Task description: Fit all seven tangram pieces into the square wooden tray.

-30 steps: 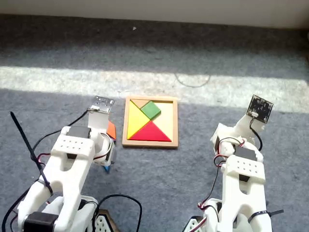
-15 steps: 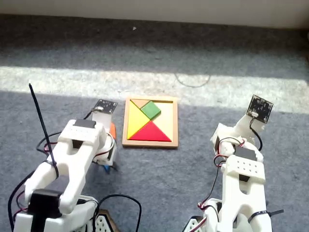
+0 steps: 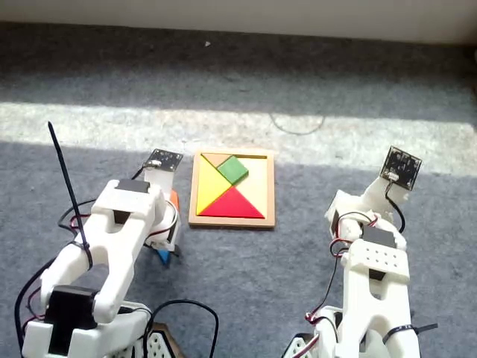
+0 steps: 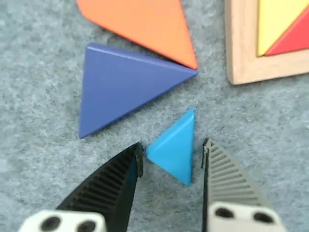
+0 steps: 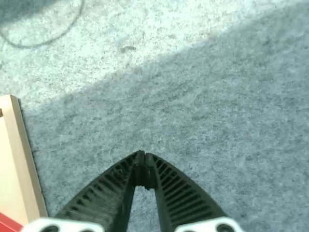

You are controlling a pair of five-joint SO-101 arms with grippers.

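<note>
Pickup step: left gripper sits apart around the light blue triangle. Next it needs to squeeze, then carry it to the tray.

A grey carpet covers the desk. A thin wire loop lies on the carpet, inside a bright band of sunlight running across it. Along the carpet's far edge stands a pale wall; a white speck lies near that edge.

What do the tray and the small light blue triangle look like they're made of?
The tray: likely unpainted wood, going by its bare, matte tan rim. The small light blue triangle: probably painted wood, with an even matte colour and crisp edges; plastic cannot be ruled out.
</note>
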